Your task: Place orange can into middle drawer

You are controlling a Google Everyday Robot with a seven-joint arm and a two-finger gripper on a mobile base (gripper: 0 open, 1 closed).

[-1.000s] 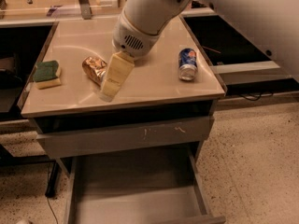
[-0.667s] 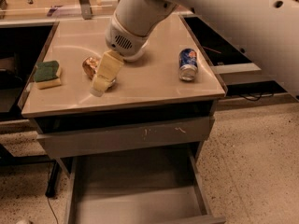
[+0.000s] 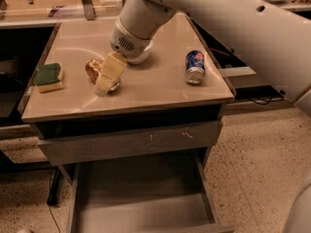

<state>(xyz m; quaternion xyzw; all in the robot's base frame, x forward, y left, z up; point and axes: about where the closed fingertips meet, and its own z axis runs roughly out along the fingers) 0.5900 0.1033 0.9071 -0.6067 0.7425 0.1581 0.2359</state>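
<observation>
The orange can [image 3: 91,69] lies on its side on the beige cabinet top [image 3: 146,89], left of centre. My gripper [image 3: 105,83] reaches down from the big white arm and sits right over the can's right end, covering part of it. Whether it touches the can I cannot tell. The middle drawer [image 3: 141,198] is pulled open below the cabinet front, a wide shallow grey tray with nothing in it.
A blue can [image 3: 195,67] lies on the right side of the top. A green and yellow sponge [image 3: 48,76] sits at the left edge. A grey drawer front with white scratches [image 3: 131,142] is closed above the open drawer. Speckled floor lies to the right.
My gripper has moved left and down across the top, from beside the orange can to right over its right end. The cans, sponge and drawer have not moved.
</observation>
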